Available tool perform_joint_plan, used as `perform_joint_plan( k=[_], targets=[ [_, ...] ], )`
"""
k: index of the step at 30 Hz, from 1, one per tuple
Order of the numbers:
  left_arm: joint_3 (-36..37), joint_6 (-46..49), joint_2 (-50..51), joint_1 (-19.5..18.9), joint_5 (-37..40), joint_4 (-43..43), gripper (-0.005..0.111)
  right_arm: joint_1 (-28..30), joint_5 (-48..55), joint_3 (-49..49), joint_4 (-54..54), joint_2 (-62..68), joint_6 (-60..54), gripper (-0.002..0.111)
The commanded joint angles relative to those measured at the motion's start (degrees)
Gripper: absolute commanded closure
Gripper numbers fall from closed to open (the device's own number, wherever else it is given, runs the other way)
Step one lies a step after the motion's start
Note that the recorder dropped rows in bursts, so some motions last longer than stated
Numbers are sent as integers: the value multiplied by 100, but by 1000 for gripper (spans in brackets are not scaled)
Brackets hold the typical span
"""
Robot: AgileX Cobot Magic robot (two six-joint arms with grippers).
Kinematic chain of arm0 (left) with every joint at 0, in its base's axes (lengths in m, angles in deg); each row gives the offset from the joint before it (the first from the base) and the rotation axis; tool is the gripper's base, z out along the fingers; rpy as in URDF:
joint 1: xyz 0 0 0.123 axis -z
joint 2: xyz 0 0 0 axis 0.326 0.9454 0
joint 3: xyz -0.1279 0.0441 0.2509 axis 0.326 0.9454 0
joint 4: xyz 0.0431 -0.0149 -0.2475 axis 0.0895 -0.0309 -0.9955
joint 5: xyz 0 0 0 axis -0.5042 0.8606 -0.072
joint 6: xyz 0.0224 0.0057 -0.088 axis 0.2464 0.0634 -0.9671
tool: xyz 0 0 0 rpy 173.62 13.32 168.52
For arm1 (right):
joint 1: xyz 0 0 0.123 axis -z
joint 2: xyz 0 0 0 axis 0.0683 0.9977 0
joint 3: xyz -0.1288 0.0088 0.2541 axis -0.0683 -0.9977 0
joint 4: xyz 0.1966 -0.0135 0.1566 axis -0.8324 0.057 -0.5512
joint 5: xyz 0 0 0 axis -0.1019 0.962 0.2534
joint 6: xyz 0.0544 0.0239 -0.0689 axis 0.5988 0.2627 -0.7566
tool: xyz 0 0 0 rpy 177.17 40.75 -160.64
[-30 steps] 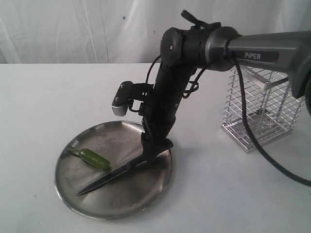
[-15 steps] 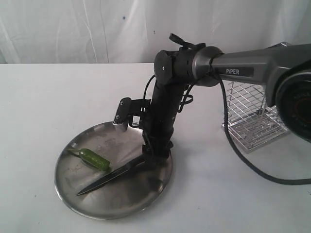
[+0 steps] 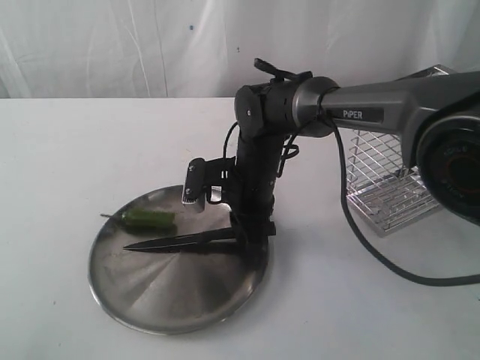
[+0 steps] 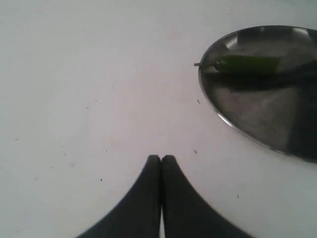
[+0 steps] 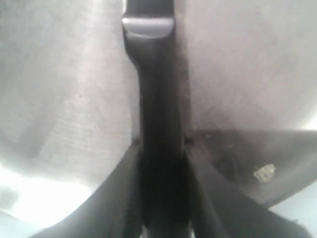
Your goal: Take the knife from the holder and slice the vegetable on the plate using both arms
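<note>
Knife [image 3: 172, 242]: likely light, stiff, slick-handled; clamped at handle by right gripper [image 5: 162, 148], over plate [image 3: 172, 296]. Hold far back from blade. Left gripper [image 4: 161, 159] pinched closed, empty, beside plate.

plate [image 3: 172, 296]: brushed steel, reflective | vegetable [image 3: 150, 218]: glossy | knife [image 3: 176, 242]: matt black | holder [image 3: 390, 196]: chrome wire
</note>
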Motion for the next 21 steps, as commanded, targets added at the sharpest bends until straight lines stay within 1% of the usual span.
perform_joint_plan(
  k=[1,6,9,13,15,17,21],
  targets=[
    [23,3,-19,33,5,-15,107,6,344,-31,539,-36,3,108],
    [23,3,-19,33,5,-15,107,6,344,-31,583,-289,-8,108],
    [23,3,-19,33,5,-15,107,6,355,-31,787,-538,2,108],
    [23,3,-19,33,5,-15,107,6,552,-31,925,-971,75,108],
    [23,3,-19,33,5,-15,107,-8,645,-31,987,-1153,371,108],
    [23,3,-19,33,5,-15,107,-86,715,-42,1322,-1404,1004,108],
    [23,3,-19,33,5,-15,107,-387,715,-42,2267,-1924,2289,108]
  ],
)
